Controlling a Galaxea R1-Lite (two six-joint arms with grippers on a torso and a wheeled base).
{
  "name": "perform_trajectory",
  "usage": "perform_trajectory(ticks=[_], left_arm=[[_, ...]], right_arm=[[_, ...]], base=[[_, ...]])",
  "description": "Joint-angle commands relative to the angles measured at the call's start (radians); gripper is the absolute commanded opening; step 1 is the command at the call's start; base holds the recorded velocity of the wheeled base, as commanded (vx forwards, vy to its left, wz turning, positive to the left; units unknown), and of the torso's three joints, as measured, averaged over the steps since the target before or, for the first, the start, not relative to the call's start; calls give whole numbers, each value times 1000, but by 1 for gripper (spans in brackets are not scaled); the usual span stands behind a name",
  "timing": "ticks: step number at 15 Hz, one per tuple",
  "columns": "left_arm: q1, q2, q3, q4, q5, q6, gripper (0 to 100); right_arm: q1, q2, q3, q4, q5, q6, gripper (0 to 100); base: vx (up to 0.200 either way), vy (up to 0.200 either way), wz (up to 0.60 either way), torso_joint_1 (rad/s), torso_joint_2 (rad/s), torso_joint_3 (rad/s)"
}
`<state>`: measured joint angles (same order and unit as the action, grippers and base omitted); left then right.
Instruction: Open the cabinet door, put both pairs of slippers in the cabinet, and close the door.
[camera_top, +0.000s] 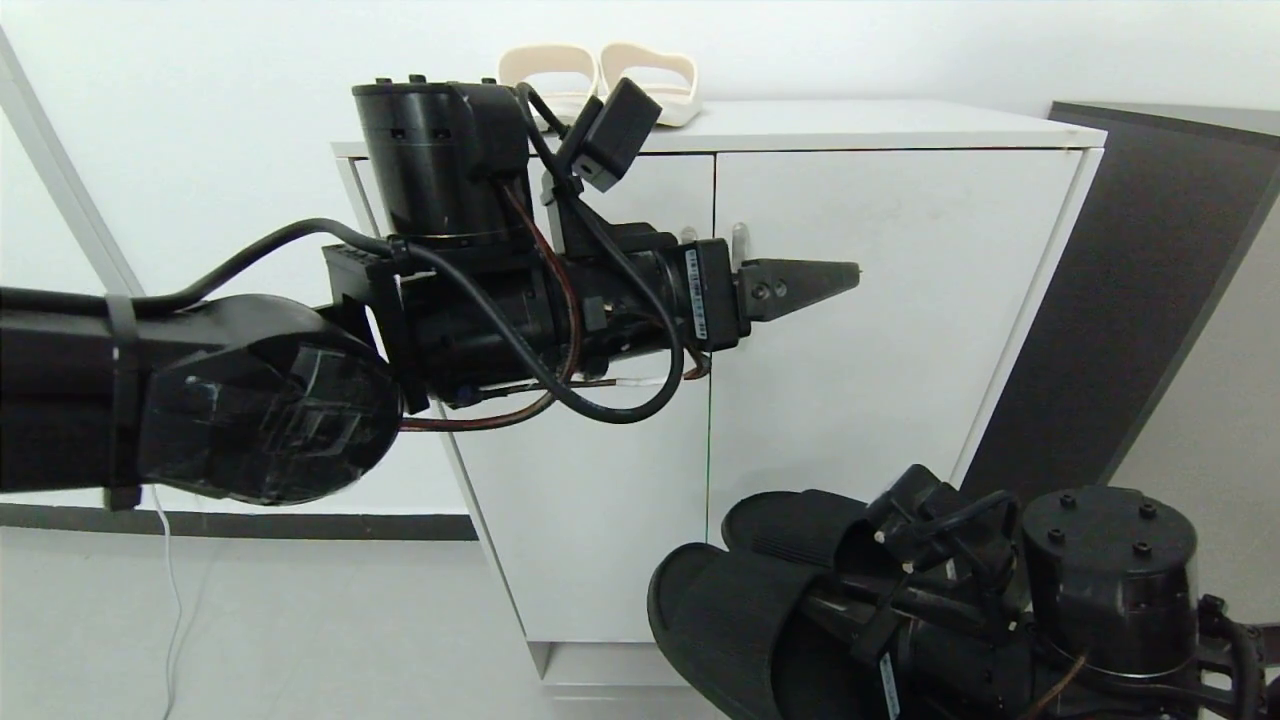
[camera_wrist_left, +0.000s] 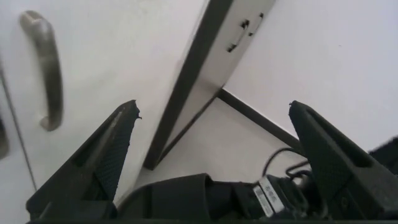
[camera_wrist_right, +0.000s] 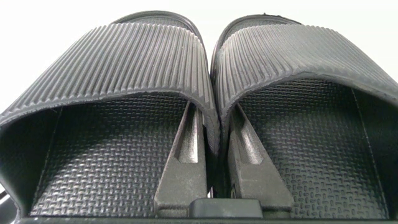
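Black slippers (camera_wrist_right: 124, 62) sit clamped in right pincer (camera_wrist_right: 214, 124); left pincer (camera_wrist_left: 213, 106), spread apart, hovers by closed cabinet door handle (camera_wrist_left: 50, 68), probably gripping it next.

Head camera looked down at the cabinet (camera_top: 880, 330) from close by, left wrist camera faced past the left pincer (camera_wrist_left: 214, 106) at the same cabinet front, right wrist camera sat tight against the black slippers (camera_wrist_right: 149, 81), shared with the head view.
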<state>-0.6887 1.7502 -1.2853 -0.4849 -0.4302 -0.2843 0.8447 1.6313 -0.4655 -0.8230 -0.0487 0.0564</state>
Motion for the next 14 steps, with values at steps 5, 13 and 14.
perform_trajectory(ticks=[5, 13, 14], left_arm=[[-28, 38, -25, 2, 140, 0, 100], [-6, 91, -68, 3, 219, 2, 100], [-2, 92, -69, 3, 219, 2, 100]], right_arm=[[1, 12, 1, -7, -2, -3, 0], [-1, 10, 11, -31, -5, -6, 0], [-1, 10, 11, -31, -5, -6, 0]], base=[[0, 0, 0, 0, 0, 0], [0, 0, 0, 0, 0, 0], [0, 0, 0, 0, 0, 0]])
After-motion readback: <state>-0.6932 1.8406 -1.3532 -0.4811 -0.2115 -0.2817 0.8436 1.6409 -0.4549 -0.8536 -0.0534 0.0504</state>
